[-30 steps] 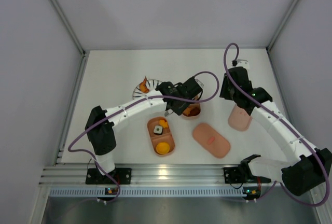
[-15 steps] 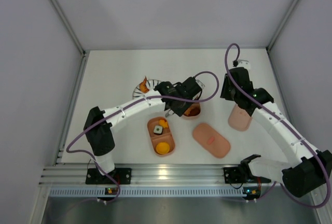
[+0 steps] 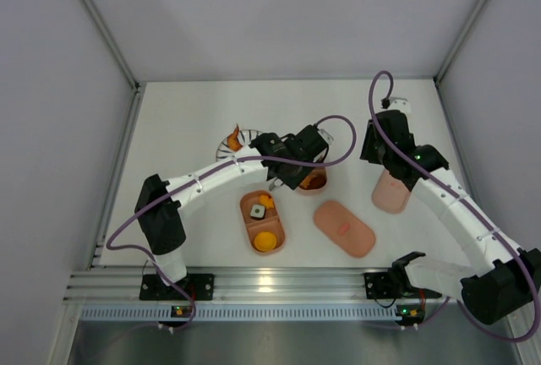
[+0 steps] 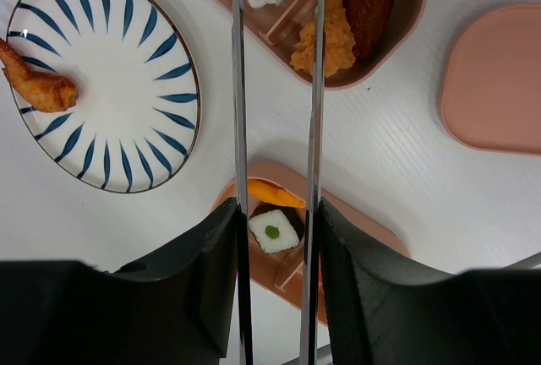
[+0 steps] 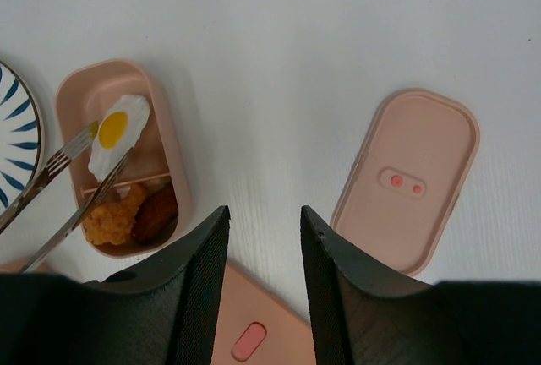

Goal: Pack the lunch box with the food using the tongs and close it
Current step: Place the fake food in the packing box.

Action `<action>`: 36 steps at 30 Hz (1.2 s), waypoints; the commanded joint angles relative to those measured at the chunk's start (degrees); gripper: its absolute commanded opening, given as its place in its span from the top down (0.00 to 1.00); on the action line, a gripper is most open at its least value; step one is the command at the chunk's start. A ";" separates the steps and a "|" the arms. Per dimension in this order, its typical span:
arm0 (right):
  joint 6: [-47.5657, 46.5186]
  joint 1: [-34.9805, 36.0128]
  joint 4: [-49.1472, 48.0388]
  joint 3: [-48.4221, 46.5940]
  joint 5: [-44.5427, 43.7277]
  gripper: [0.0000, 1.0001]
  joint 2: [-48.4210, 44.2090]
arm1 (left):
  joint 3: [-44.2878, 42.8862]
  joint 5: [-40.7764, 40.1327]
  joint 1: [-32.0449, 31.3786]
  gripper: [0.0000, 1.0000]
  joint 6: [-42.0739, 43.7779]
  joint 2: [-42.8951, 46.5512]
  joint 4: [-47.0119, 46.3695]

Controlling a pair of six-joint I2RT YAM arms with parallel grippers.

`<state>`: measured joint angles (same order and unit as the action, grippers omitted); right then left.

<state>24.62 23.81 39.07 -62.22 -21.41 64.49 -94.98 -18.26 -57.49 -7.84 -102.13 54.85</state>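
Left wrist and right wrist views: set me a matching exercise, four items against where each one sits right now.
Items
1. fried egg
2. white cube with a green dot
3. fried orange piece
4. lid with two red spots

Places
A. flat on the table, on its own
B. at the edge of the striped plate
C. in the divided tray at the tips of the tongs
D. in the second tray, next to an orange strip

Pairs: 1-C, 2-D, 3-B, 4-A
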 commanded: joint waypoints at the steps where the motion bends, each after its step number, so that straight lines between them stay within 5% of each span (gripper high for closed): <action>1: -0.36 -0.52 1.18 0.52 -1.44 0.61 -1.38 | 0.23 -2.30 0.01 0.55 -0.86 1.05 -1.85; 36: -0.54 -0.52 1.19 0.87 -1.62 0.61 -1.47 | 1.38 7.36 3.18 0.55 -0.69 2.37 -5.45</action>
<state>24.58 23.81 39.46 -61.14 -22.02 64.45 -93.84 -13.34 -54.52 -8.84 -103.11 52.73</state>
